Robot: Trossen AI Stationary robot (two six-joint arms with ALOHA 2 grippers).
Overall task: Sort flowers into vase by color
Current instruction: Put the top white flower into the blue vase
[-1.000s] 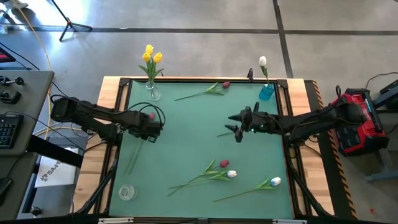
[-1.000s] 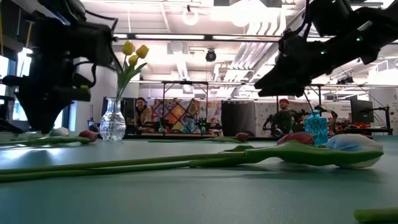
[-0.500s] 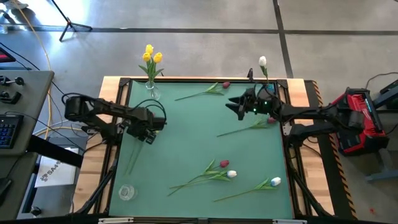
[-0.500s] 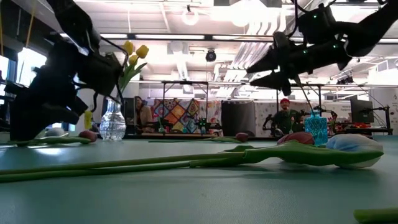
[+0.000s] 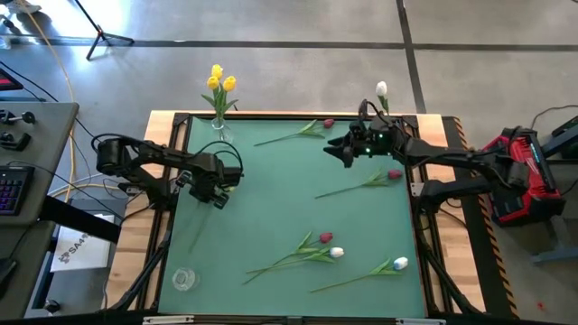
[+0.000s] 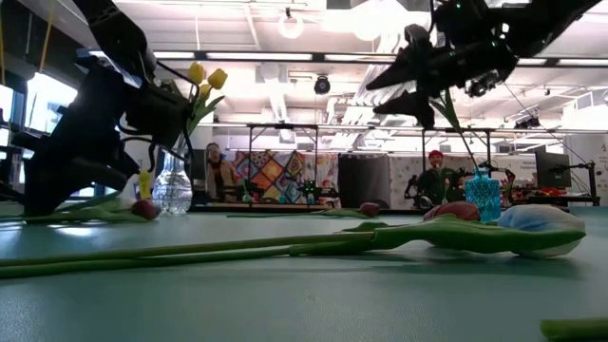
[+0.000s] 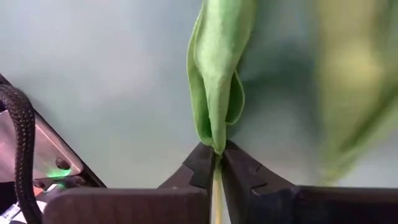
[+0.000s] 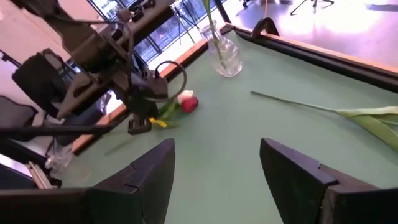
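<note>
Flat teal-green table mat inside a pale wooden frame. At eleven o'clock, three yellow artificial tulips in a clear glass vase. At one o'clock, a white tulip above a translucent blue vase. One dark red tulip head and two white ones on green stems toward five o'clock. Both arms black; a green leaf sits between the left gripper fingers.

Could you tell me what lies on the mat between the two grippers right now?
A red tulip's stem does: in the high view it reaches into the gap between the left gripper, shut on a flower stem, and the open right gripper.
</note>
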